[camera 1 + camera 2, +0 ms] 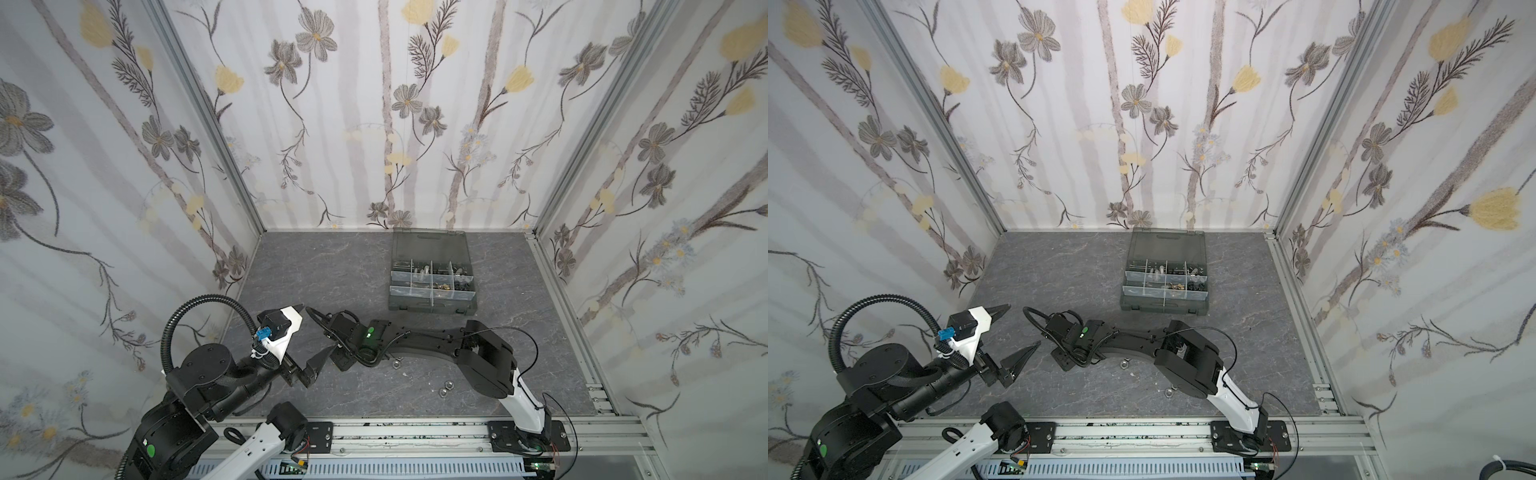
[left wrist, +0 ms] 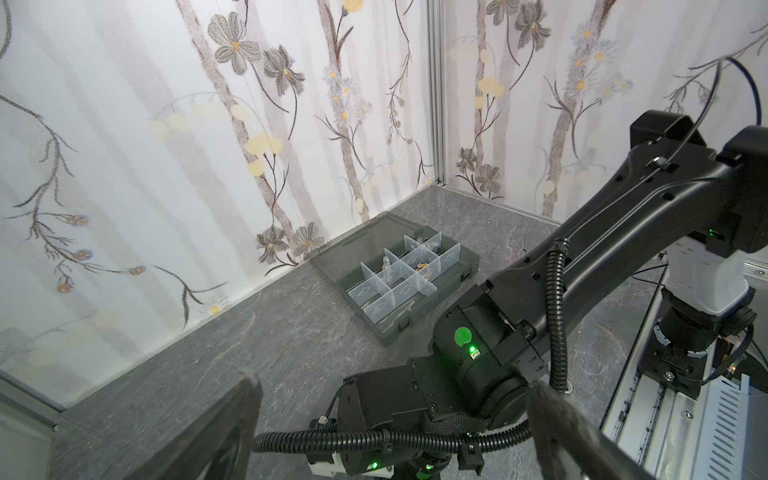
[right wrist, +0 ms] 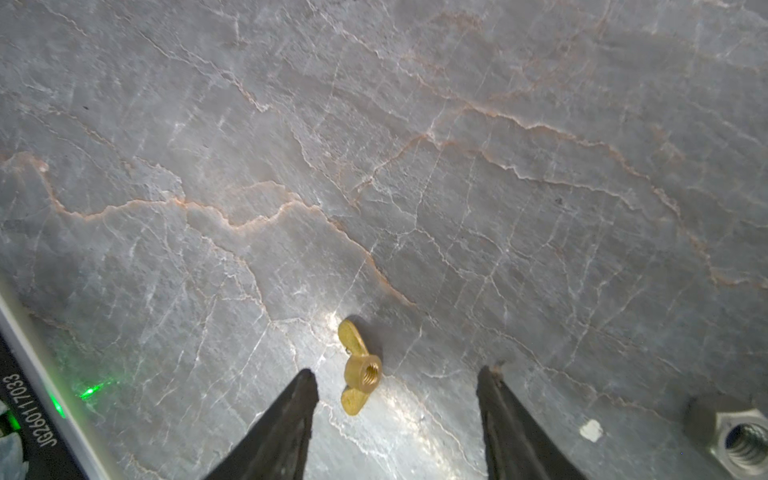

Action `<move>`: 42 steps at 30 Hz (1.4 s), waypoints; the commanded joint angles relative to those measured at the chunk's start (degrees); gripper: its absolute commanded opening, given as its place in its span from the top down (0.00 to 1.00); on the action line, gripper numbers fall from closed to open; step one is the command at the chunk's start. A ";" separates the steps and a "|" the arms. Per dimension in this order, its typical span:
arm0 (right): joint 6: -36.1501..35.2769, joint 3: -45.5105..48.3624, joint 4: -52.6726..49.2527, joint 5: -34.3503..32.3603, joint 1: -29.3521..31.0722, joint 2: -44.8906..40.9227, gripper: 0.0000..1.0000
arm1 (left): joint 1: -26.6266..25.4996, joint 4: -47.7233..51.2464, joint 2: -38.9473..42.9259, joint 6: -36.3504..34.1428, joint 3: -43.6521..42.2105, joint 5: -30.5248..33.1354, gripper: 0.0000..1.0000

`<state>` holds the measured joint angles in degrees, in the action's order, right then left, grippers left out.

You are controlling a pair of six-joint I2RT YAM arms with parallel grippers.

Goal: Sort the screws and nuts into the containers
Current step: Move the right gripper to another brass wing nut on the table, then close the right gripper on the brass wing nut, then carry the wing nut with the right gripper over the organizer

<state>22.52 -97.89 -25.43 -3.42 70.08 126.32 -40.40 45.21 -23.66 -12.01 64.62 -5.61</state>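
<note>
Right wrist view, right claw (image 3: 397,370) spread, brass wing nut (image 3: 360,370) between its tips, top view, left claw (image 1: 316,328) spread

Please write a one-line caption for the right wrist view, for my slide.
Open right gripper above a brass wing nut lying on the grey marbled table, a silver hex nut nearby.

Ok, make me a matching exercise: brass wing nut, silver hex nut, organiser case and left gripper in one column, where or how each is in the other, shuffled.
1. brass wing nut
2. silver hex nut
3. organiser case
4. left gripper

A. far end of the table, lid open
B. open, holding nothing
C. lying between the fingertips of the right gripper
D. lying beside the right gripper, outside its fingertips

Pairs: 1-C, 2-D, 3-A, 4-B.
</note>
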 commanded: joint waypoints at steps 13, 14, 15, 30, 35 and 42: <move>1.91 -4.22 -4.68 -3.17 1.63 5.37 0.50 | -1.61 -0.21 2.07 -1.35 -0.87 1.31 0.00; 1.76 -4.50 -4.80 -3.26 1.57 5.60 0.53 | -1.66 -0.16 2.28 -1.31 -1.02 1.46 0.00; 1.61 -4.94 -5.11 -3.28 1.61 5.99 0.57 | -1.60 -0.01 2.47 -1.26 -1.04 1.39 0.00; 0.14 -8.19 -10.03 -3.86 1.47 7.89 0.85 | -2.58 -0.30 2.65 -1.97 -1.51 2.17 0.00; -0.54 -7.08 -10.25 -4.32 1.21 6.50 0.89 | -2.76 -0.55 2.39 -2.25 -1.82 2.49 0.00; -1.21 -6.30 -10.24 -5.23 -0.57 3.76 0.90 | -2.84 -0.67 1.62 -2.40 -1.57 2.70 0.00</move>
<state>22.00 -104.57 -34.15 -7.53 70.19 131.94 -43.20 45.25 -21.65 -13.72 62.92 -3.18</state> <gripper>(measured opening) 0.134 0.998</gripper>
